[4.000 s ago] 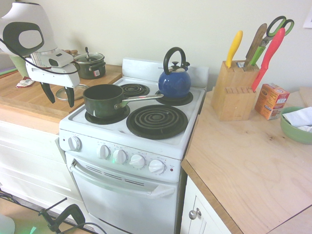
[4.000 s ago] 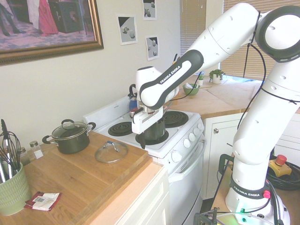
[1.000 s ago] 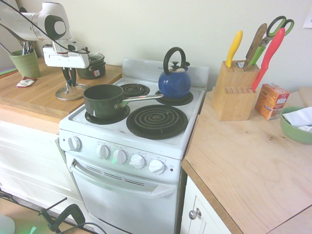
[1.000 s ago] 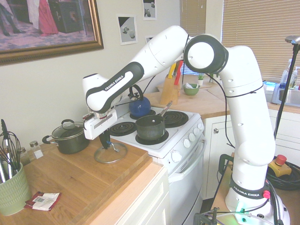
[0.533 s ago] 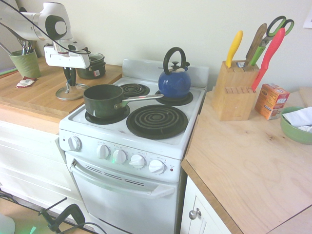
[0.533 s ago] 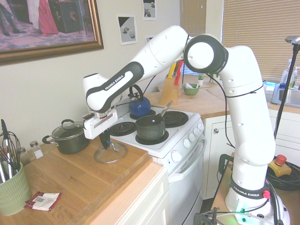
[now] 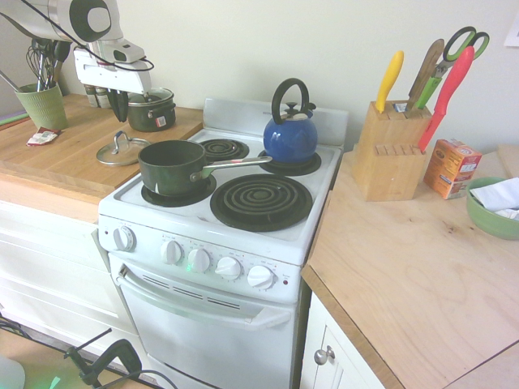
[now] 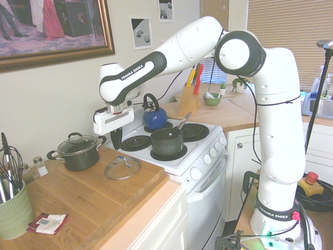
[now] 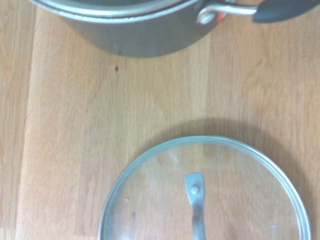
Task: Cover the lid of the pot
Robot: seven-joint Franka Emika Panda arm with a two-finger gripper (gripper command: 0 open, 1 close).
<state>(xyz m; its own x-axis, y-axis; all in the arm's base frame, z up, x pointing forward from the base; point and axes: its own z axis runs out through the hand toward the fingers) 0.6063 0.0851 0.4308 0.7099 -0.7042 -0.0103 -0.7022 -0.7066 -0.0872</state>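
First exterior view: I have my white gripper (image 7: 120,118) at the upper left of the frame, pointing down, with its two dark fingers together and nothing held between them. Under it, apart from the fingertips, the round clear glass lid with a thin metal rim and an arched metal handle (image 7: 122,151) lies flat on the pale wooden counter (image 7: 61,166). The dark green, nearly black saucepan with a long silver handle (image 7: 173,170) sits uncovered on the front burner nearest that counter, on the white electric stove (image 7: 199,230), and its handle points right. I see the blue kettle with a black handle (image 7: 290,139) on a rear burner.

Just behind the lid I have the small black two-handled pot with its own glass lid (image 7: 152,116). At the upper left of the frame stands the light green ribbed utensil crock (image 7: 42,109), with a small red and white packet (image 7: 43,138) by it. On the right I see the wooden knife block (image 7: 389,166), the orange box (image 7: 452,168) and, at the right edge, the green bowl with a white cloth (image 7: 485,222).

Second exterior view shows me the same gap between gripper and lid. In the wrist view, the lid is partly cut off by the frame, and the two-handled pot's wall stands near it, apart from its rim.
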